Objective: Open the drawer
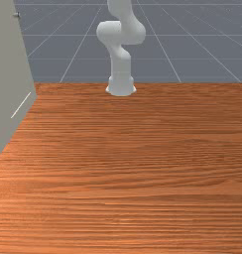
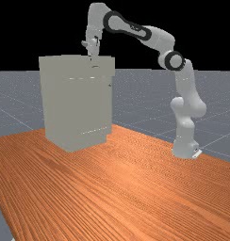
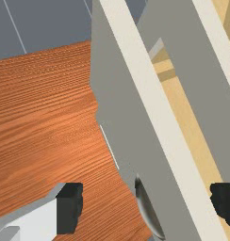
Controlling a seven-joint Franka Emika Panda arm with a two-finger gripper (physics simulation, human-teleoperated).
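In the far view the gripper [image 2: 93, 55] points down at the top of the grey cabinet [image 2: 74, 106], near its side toward the arm's base. The wrist view has the gripper [image 3: 147, 206] open, its fingers wide apart. Between them, in that view, are a grey front panel [image 3: 131, 127] with a pale top edge and a curved metal handle [image 3: 149, 209] on its outer face. Neither finger visibly touches the handle. Behind the panel a gap shows light wood [image 3: 185, 110] inside, so the drawer appears partly open.
The cabinet's grey side [image 1: 9, 74] rises at the front view's left edge. The arm's base stands on the wooden table [image 1: 138, 163] at its back edge. Another grey panel [image 3: 183, 56] with a pale edge lies beyond the gap.
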